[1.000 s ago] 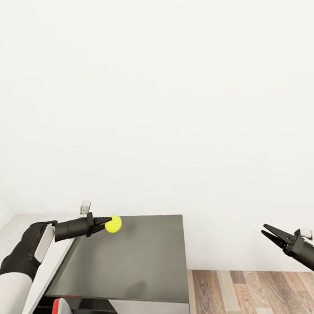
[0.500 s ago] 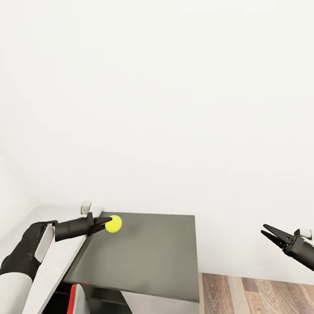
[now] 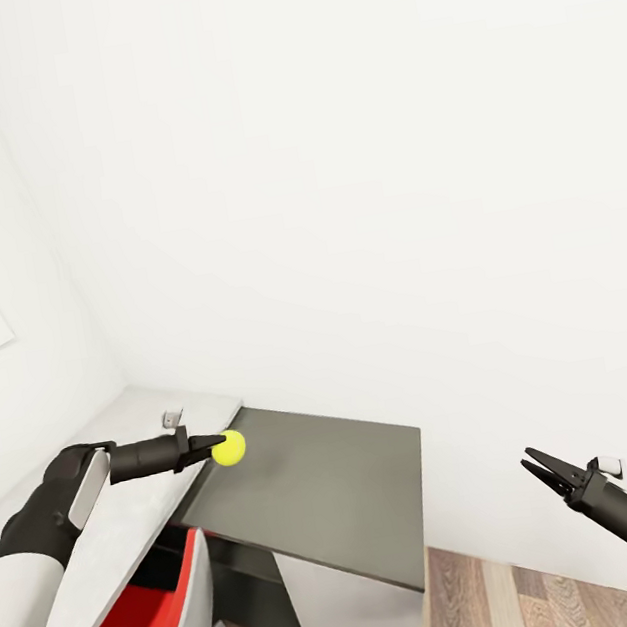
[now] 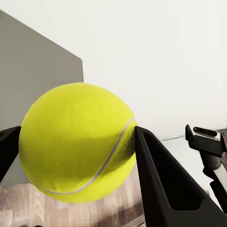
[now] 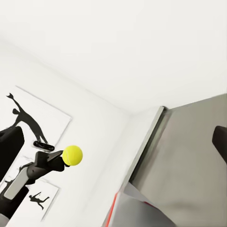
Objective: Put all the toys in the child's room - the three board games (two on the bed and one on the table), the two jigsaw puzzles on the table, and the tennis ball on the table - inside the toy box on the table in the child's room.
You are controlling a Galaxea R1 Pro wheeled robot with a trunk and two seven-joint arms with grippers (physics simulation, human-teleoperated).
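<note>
Left gripper (image 3: 211,445) clamps the tennis ball (image 3: 228,447), carried above the tabletop's (image 3: 330,483) dark end; right gripper (image 3: 541,468) hangs open, empty. Transport step underway; next, find the toy box.

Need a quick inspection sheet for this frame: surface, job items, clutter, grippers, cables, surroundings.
Surface: table, dark grey end section joining a pale grey top along the wall; both look bare.
Job's things: tennis ball held above the table; toy box, board games and jigsaw puzzles nothing seen.
Clutter: nothing seen.
Grippers: left gripper shut on the tennis ball, fingers pressed to its sides; right gripper open, empty, over the floor.
Cables: nothing seen.
Surroundings: white walls, wood floor, red and white chair by the table, silhouette wall pictures.
</note>
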